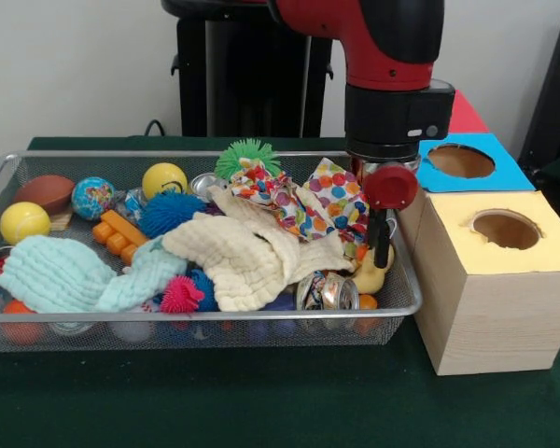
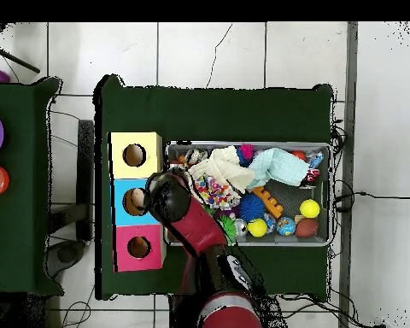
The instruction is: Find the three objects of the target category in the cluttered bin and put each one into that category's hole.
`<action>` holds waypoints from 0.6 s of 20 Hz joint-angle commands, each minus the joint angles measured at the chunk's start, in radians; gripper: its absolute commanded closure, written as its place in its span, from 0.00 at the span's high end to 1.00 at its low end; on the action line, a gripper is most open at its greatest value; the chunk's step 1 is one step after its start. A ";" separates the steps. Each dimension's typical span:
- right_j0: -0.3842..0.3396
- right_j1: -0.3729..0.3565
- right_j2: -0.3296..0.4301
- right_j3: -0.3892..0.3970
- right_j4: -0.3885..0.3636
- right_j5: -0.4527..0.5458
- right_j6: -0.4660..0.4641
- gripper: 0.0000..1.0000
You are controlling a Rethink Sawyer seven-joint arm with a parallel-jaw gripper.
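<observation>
The silver wire-mesh bin (image 1: 168, 315) holds a heap of clutter. My gripper (image 1: 381, 245) hangs down inside the bin's right end, by the wall nearest the boxes. It is just above a yellow rubber duck (image 1: 369, 276) and beside a polka-dot cloth (image 1: 329, 198). I cannot tell how the gripper stands or whether it holds anything. A cream cloth (image 1: 243, 257) lies in the middle, with crushed cans (image 1: 327, 291) at the front. In the overhead view the arm's black wrist (image 2: 168, 198) hides the gripper, over the bin's (image 2: 330, 196) left end.
Three boxes with round holes stand beside the bin: yellow-topped (image 1: 504, 229), blue-topped (image 1: 462, 161) and pink-topped (image 2: 138, 248). The bin also holds a mint cloth (image 1: 65, 275), yellow balls (image 1: 163, 177), spiky balls (image 1: 171, 213), a brown football (image 1: 47, 191) and orange blocks (image 1: 119, 233).
</observation>
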 commanded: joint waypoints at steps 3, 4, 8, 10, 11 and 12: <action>-0.095 0.069 0.119 -0.017 -0.034 -0.081 0.255 1.00; -0.098 0.075 0.122 -0.017 -0.040 -0.088 0.256 1.00; -0.105 0.099 0.133 -0.024 -0.055 -0.115 0.267 1.00; -0.111 0.108 0.137 -0.028 -0.064 -0.124 0.268 1.00; -0.114 0.112 0.139 -0.029 -0.069 -0.129 0.268 1.00; -0.112 0.110 0.138 -0.029 -0.067 -0.128 0.268 1.00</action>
